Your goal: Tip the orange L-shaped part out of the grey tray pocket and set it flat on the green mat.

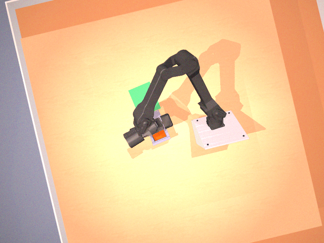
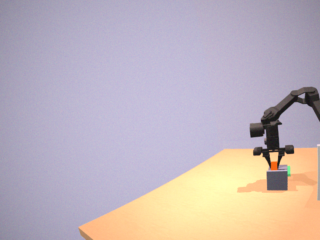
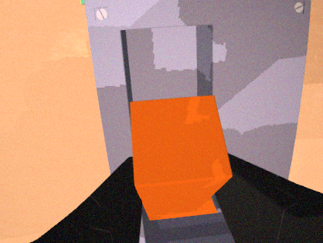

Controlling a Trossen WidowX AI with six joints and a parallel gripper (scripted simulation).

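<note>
Pinching the raised part, the gripper has its two fingers closed against opposite sides of the orange body. The part is tilted, one end standing above the rim of the tray, its lower portion apparently within the pocket; the wrist view shows part of the recess uncovered beyond it. The foot of the L is not fully visible, so its contact with the pocket walls cannot be told. The mat lies beside the tray, partly hidden beneath the arm in the top view.

Judged stage: the tipping is done and the grip is made; the lift remains. Principal hazard: jamming, should the part be drawn upward at an angle that wedges its lower end against a pocket wall. A jam could in turn drag the part down between the fingers or shift the tray. Second hazard: rotation about the pinch, since the hold is at one end and the heavier portion may swing once free. Third hazard: setting down while tilted, whereby one edge would meet the mat first and the part could drop or topple on release.
</note>
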